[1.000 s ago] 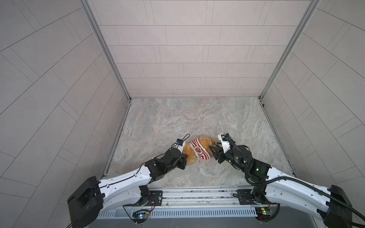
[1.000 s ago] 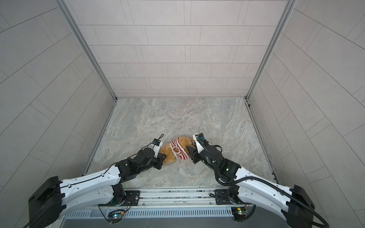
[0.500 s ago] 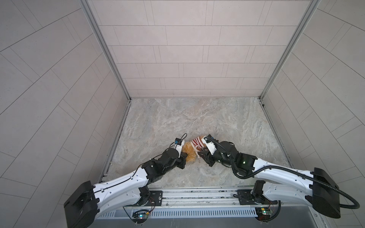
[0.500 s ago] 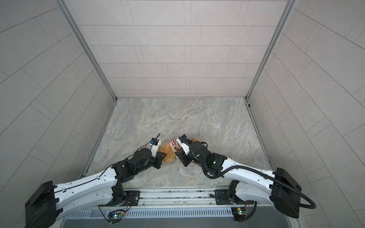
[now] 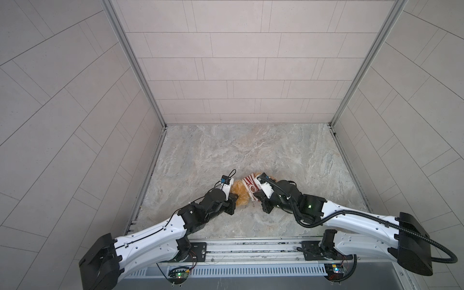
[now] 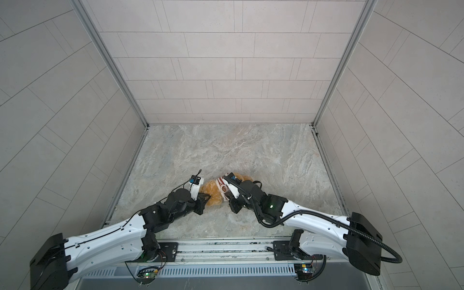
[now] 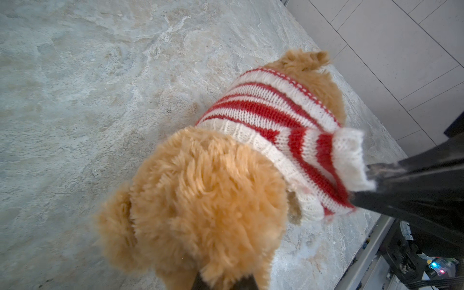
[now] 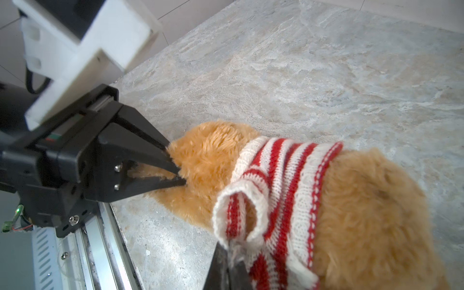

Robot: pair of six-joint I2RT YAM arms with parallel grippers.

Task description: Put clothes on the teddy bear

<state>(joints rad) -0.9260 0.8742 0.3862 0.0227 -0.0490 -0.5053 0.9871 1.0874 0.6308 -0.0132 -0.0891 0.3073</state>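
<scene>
The teddy bear lies on the stone table near its front edge, in both top views between my two grippers. A red-and-white striped sweater wraps its torso, with the fluffy head bare. My left gripper is shut on the fur of the bear's head. One empty sleeve sticks out with no limb showing through it. My right gripper is shut on the white cuff of that sleeve.
The marbled stone table is walled by grey tiled panels on three sides. A metal rail with both arm bases runs along the front edge, close in front of the bear.
My right gripper moved left along the bear's side and closed on the sweater's sleeve cuff. The left gripper kept its hold on the head.
</scene>
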